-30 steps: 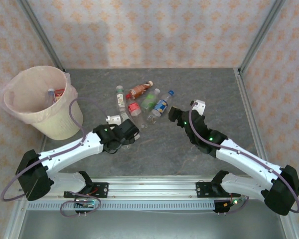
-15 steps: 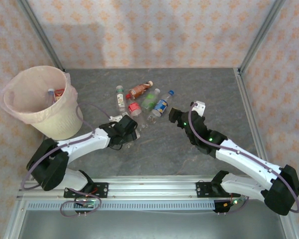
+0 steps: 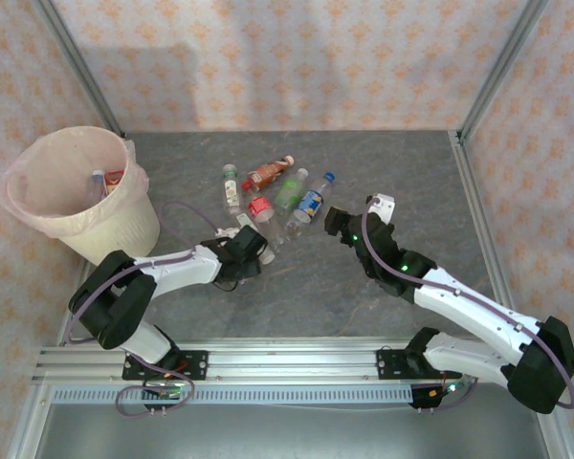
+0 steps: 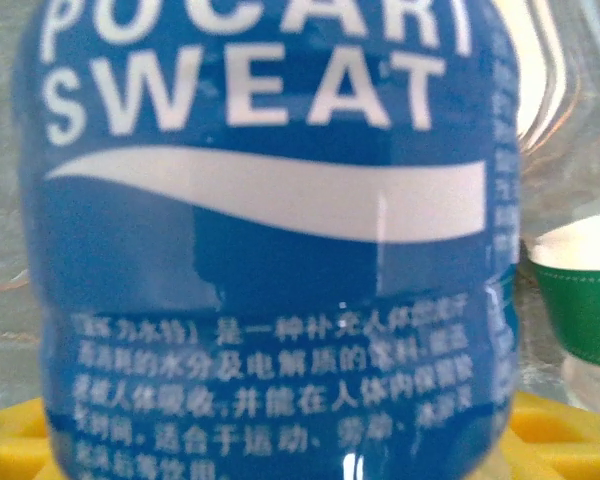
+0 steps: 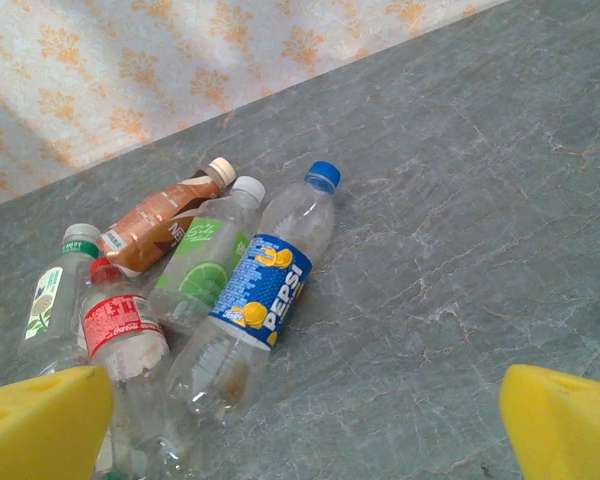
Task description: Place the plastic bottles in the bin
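Grey marble-veined tabletop [image 3: 383, 172] runs back to walls papered in cream with orange floral motifs. At the far left stands the round cream-white plastic bin [image 3: 124, 239], lined with a translucent pinkish bag. Inside it lies what looks like a red-labelled bottle [image 3: 111, 178], though it is too small to be sure. Six clear plastic bottles lie bunched near the middle of the table, side by side and mostly touching. They are a blue-capped bottle with a blue Pepsi label [image 5: 265, 290], a white-capped bottle with a green lime label [image 5: 205, 265], a brown-orange bottle with a cream cap [image 5: 160, 225], a red-capped bottle with a red label [image 5: 120, 325], a bottle with a white-and-green label [image 5: 52, 298] and a white-capped bottle with a whitish label. The left gripper [image 3: 256, 247] sits low at the near edge of this bunch. In its wrist view a blue-labelled plastic bottle [image 4: 260, 250] printed "POCARI SWEAT" in white sits hard up against the lens, between the yellow fingertips [image 4: 10, 445] that peep in at the bottom corners. Whether they actually press on it I cannot tell. Just to its right is a blurred green band [image 4: 580, 310] on another bottle. The right gripper [image 3: 333, 222] hangs just right of the bunch, apart from every bottle. Its jaws are spread wide and hold nothing — its own yellow pads [image 5: 40, 420] stand at opposite corners of its wrist view.
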`<action>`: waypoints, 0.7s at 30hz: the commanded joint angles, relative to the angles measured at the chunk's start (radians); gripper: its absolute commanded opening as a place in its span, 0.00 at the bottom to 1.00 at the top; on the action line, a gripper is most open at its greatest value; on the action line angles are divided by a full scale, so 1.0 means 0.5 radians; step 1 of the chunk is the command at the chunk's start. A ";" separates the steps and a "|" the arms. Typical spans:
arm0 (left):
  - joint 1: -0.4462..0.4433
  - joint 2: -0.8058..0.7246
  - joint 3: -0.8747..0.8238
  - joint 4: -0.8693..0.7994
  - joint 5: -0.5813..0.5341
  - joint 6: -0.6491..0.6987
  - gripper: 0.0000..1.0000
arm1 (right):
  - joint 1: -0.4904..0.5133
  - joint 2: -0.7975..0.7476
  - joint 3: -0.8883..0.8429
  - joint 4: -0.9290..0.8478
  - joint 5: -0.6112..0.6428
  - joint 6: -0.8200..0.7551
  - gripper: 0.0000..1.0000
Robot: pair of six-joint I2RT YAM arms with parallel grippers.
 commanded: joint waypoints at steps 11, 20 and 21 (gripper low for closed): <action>0.010 -0.642 0.314 -0.651 -0.542 0.240 0.50 | -0.013 -0.043 -0.101 0.322 -0.132 -0.076 0.99; 0.034 -0.839 0.867 -0.693 -0.985 0.560 0.15 | -0.013 0.008 -0.082 0.649 -0.313 -0.096 0.99; 0.045 -0.833 0.914 -0.673 -1.031 0.606 0.13 | -0.014 0.014 -0.073 0.657 -0.331 -0.093 0.99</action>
